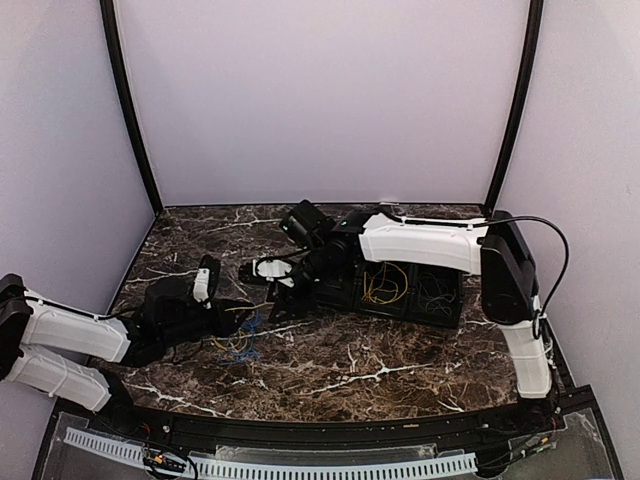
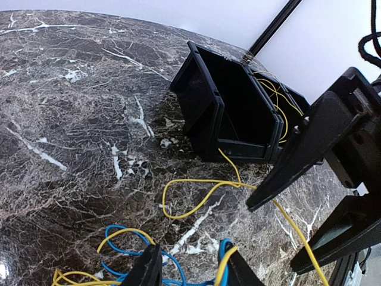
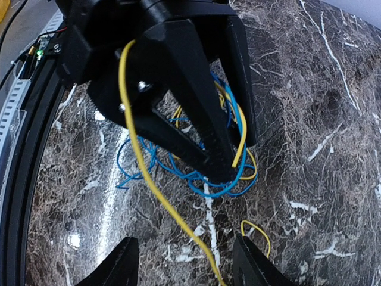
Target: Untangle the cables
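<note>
A tangle of blue and yellow cables (image 1: 238, 342) lies on the marble left of centre. My left gripper (image 2: 190, 271) stands open over it, with bare marble showing between the fingers. Blue strands (image 2: 128, 244) cross the gap and a blue and yellow strand drapes over its right finger (image 2: 235, 268). From the tangle a long yellow cable (image 3: 155, 185) runs toward the tray. It passes loose between the fingers of my right gripper (image 3: 184, 265), which is open and faces the left gripper (image 3: 220, 170) closely. More yellow cables (image 1: 385, 285) sit in the black tray (image 1: 455, 300).
The black tray's near compartment (image 2: 202, 113) looks empty in the left wrist view, and thin dark cables (image 1: 435, 295) lie in its right part. A small yellow loop (image 3: 262, 232) rests on the marble. The right arm (image 1: 420, 243) spans above the tray. Black posts stand at the back corners.
</note>
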You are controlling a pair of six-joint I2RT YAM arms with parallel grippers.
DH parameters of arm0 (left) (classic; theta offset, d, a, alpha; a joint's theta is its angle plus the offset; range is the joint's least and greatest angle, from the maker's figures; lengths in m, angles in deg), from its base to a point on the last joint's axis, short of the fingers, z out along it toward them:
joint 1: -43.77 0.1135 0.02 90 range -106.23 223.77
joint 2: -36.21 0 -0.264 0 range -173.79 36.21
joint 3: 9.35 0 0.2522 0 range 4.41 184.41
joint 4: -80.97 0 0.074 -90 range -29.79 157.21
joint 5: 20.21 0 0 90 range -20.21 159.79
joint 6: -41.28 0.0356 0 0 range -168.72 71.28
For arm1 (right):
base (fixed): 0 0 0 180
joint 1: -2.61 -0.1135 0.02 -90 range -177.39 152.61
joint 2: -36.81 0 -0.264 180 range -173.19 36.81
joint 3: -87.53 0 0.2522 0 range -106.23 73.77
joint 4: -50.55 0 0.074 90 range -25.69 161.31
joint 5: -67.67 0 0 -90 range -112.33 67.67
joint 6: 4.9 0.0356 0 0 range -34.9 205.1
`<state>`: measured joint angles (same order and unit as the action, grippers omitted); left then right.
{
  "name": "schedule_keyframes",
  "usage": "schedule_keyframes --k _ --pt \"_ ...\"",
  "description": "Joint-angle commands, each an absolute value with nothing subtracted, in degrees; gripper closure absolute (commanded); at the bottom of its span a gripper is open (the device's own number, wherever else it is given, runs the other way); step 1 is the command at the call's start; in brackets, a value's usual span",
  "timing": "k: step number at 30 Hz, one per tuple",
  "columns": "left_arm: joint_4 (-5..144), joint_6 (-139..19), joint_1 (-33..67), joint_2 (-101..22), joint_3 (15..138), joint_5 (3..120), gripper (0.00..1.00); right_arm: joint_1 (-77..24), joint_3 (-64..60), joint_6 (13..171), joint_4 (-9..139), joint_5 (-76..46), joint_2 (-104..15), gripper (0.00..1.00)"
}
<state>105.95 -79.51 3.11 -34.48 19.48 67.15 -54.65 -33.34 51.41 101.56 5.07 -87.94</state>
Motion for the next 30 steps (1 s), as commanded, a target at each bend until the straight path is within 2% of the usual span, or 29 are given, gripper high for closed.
schedule_keyframes --k 1,4,6,7,8,12,14,22,30 --pt "104.07 -78.76 3.25 -31.73 18.69 65.46 0.66 -55.39 -38.08 53.66 97.19 2.27 -90.45 0.45" --pt "103.21 -78.72 3.25 -31.03 18.61 65.57 0.66 -55.33 -39.41 54.26 97.03 1.95 -91.41 0.57" --pt "102.39 -78.70 3.25 -30.94 18.57 65.91 0.66 -55.38 -39.35 54.63 97.12 2.75 -90.96 0.76" --pt "102.16 -78.69 3.30 -31.13 18.56 66.27 0.65 -55.33 -39.28 54.73 97.28 3.43 -90.34 0.92" --pt "101.59 -78.65 3.26 -31.30 18.61 66.91 0.63 -55.34 -39.09 54.89 97.50 4.29 -89.49 1.00" --pt "101.23 -79.19 3.28 -34.11 18.59 71.45 0.53 -55.39 -38.58 55.57 98.12 10.18 -83.57 1.00" --pt "101.36 -80.29 3.26 -36.42 18.71 72.97 0.51 -55.31 -38.59 55.95 98.08 12.16 -79.95 1.00" --pt "104.24 -81.71 3.27 -44.51 19.69 72.48 0.51 -53.43 -43.99 56.40 101.76 14.74 -71.46 1.00" --pt "103.32 -81.34 3.26 -45.30 18.73 73.24 0.51 -48.92 -51.47 56.83 103.30 13.79 -68.16 1.00"
